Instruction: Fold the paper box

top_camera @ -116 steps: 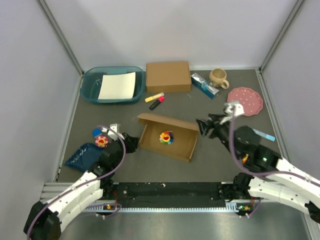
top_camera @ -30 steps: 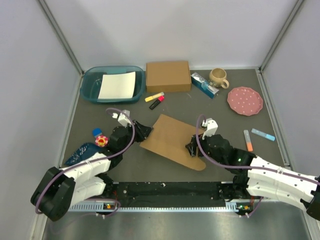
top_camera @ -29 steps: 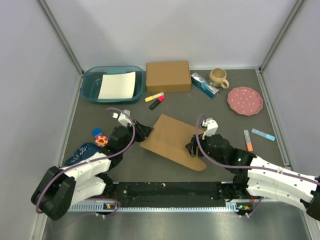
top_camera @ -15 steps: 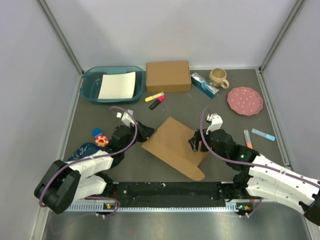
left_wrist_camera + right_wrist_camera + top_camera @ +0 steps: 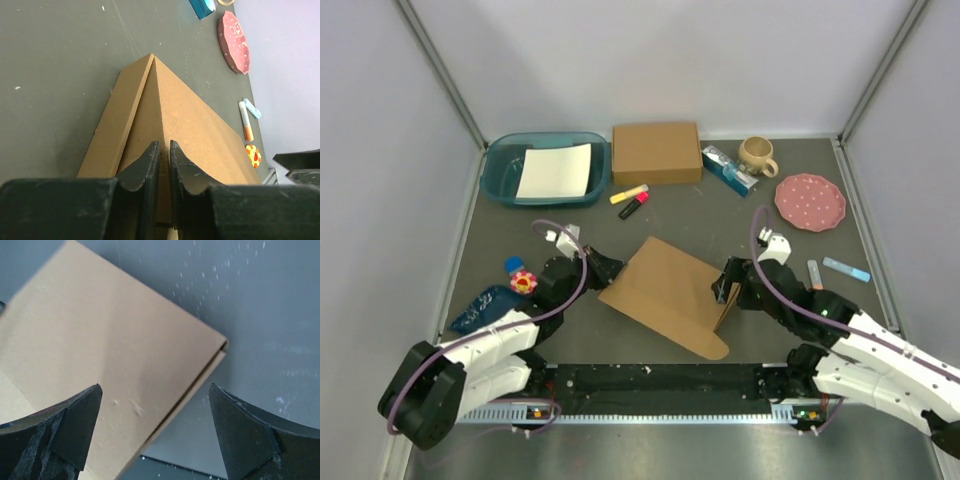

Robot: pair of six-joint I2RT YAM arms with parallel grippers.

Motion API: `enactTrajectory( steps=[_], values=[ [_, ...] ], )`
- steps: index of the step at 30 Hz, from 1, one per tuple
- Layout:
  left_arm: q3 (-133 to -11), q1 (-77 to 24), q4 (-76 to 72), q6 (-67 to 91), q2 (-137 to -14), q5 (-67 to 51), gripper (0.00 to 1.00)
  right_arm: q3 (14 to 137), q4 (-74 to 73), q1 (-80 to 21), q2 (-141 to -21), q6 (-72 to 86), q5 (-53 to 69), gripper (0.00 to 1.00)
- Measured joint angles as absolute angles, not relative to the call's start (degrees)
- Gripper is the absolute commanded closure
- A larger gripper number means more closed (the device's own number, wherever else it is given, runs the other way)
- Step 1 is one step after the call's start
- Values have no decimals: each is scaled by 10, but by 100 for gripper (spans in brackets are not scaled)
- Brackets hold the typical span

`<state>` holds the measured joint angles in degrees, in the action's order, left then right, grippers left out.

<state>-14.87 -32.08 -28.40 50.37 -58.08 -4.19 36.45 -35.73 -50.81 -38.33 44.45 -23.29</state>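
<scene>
Two brown cardboard items: the paper box (image 5: 665, 290) mid-table between both arms, its lid down at a slant, and one smaller closed box (image 5: 656, 152) at the back; also one teal tray (image 5: 500, 160), one mug (image 5: 757, 154), one pink plate (image 5: 810, 201). The left gripper (image 5: 610, 268) reaches in low from the left, fingers pinched on the paper box's left edge. The right gripper (image 5: 730, 285) sits at the paper box's right corner, jaws spread wide, grasping nothing.

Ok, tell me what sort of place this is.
Most likely a robot lab test cell: grey panel walls on aluminium posts, a left arm and right arm bolted to a rail at the near edge of the table, and props such as a teal tub, mug and markers.
</scene>
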Motion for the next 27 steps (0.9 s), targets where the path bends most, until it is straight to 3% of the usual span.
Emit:
enactTrajectory(
  steps=[8,17,27],
  values=[
    [-132,-321,-272,503,-548,-22,81,332,-371,-507,-421,518,-172,7],
    [-112,-321,-307,511,-548,-32,81,312,-262,-489,-494,534,-132,12],
    [-107,-319,-415,524,-631,-36,81,331,-143,-360,-594,444,-73,13]
  ],
)
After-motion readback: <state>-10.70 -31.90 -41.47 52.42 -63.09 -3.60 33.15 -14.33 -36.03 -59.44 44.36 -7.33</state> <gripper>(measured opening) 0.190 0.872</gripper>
